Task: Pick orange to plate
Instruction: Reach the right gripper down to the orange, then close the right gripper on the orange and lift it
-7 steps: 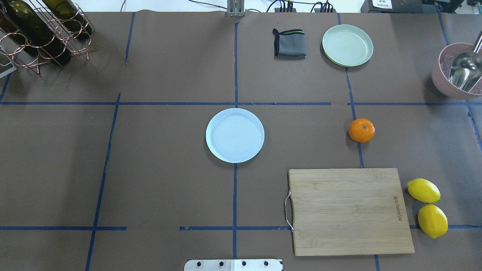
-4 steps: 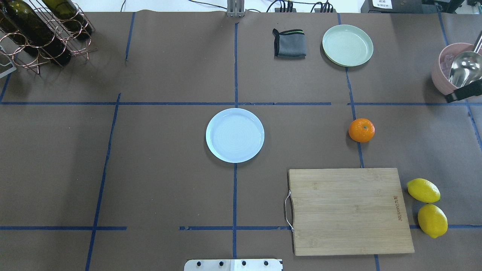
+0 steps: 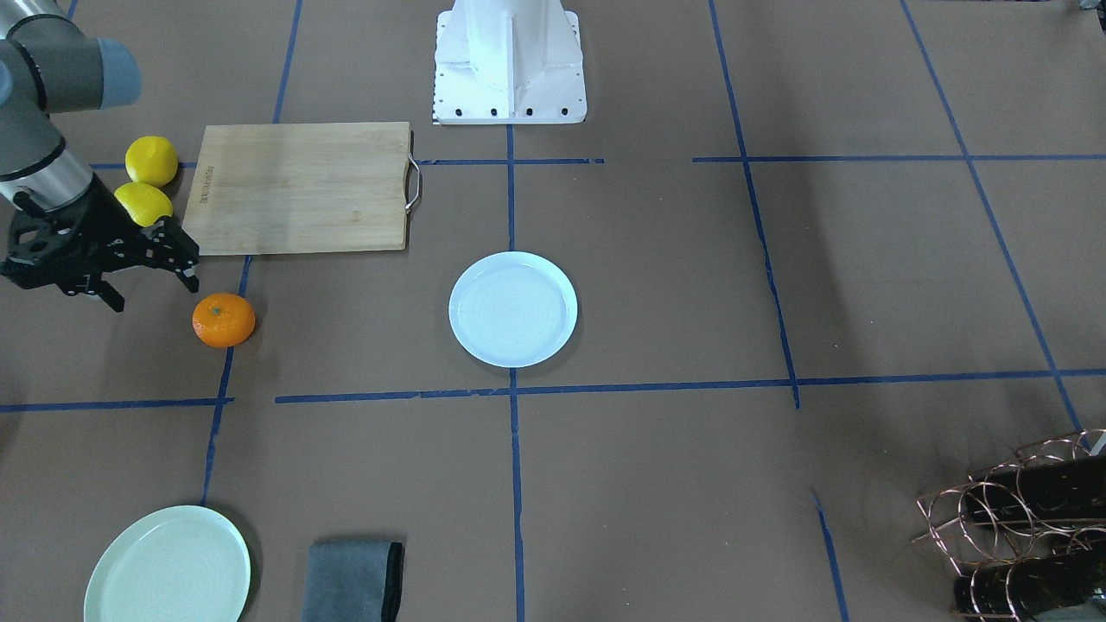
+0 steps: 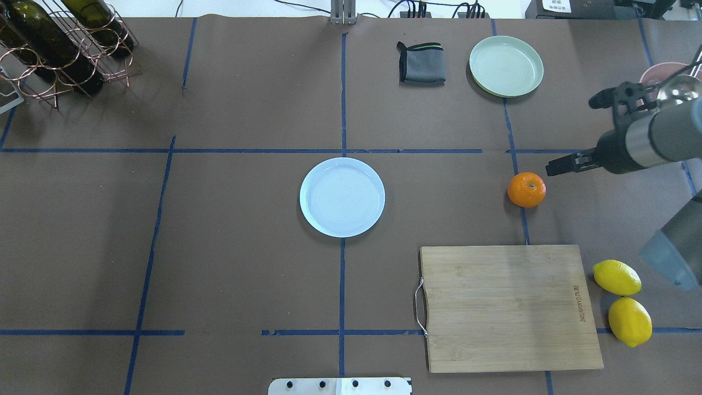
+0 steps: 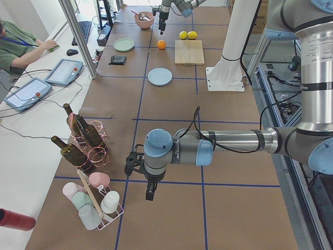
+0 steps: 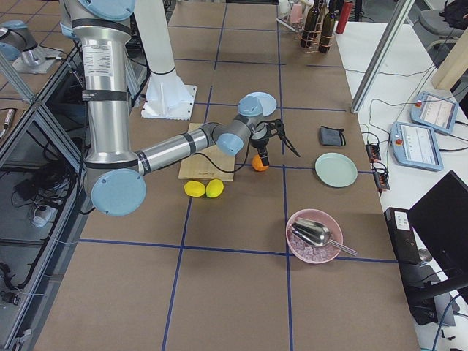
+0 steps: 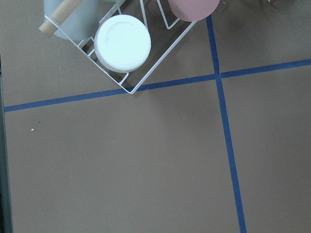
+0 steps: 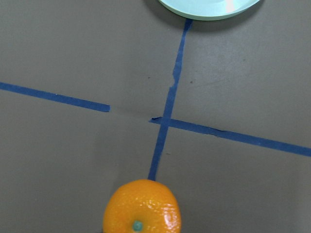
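Observation:
The orange (image 4: 526, 190) rests on a blue tape line right of centre, also visible in the front view (image 3: 224, 320) and at the bottom of the right wrist view (image 8: 141, 206). The pale bluish-white plate (image 4: 342, 197) lies empty at the table's middle (image 3: 513, 308). My right gripper (image 4: 573, 134) hovers just beyond and to the right of the orange, open and holding nothing (image 3: 151, 289). My left gripper (image 5: 136, 165) shows only in the exterior left view, far off by the bottle rack; it is open and holding nothing.
A wooden cutting board (image 4: 510, 307) lies near the orange, with two lemons (image 4: 617, 277) beside it. A pale green plate (image 4: 506, 66) and a grey cloth (image 4: 421, 62) sit at the back. A pink bowl with a scoop (image 6: 314, 235), wine rack (image 4: 60, 44) and cup rack (image 7: 121, 43) stand at the ends.
My right arm has swung in from the right edge of the overhead view, bringing its gripper close to the orange. Orange and plate have not moved.

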Controlling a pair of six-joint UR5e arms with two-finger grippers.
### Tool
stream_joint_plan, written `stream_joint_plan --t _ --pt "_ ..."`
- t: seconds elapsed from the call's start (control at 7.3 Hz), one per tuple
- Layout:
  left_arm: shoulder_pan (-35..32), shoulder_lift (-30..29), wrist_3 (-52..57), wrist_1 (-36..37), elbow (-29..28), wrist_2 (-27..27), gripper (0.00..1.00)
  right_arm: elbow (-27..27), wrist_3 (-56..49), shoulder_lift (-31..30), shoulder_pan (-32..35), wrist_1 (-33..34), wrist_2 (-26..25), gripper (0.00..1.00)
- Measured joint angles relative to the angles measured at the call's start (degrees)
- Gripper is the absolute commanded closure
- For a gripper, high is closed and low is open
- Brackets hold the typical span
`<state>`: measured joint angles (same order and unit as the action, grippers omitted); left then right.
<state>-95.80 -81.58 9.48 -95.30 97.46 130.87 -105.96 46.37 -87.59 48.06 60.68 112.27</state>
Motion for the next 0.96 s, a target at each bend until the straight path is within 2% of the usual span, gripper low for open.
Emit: stream_joint_plan --t 0.41,0.96 --pt "0.0 0.17 0.01 0.03 0.01 0.0 0.0 1.61 2.4 0.62 -5.0 -0.19 -6.73 0.0" --pt "0.0 0.27 0.04 0.03 0.01 0.0 0.0 4.61 2.5 3.51 -6.45 0.13 -8.52 0.0"
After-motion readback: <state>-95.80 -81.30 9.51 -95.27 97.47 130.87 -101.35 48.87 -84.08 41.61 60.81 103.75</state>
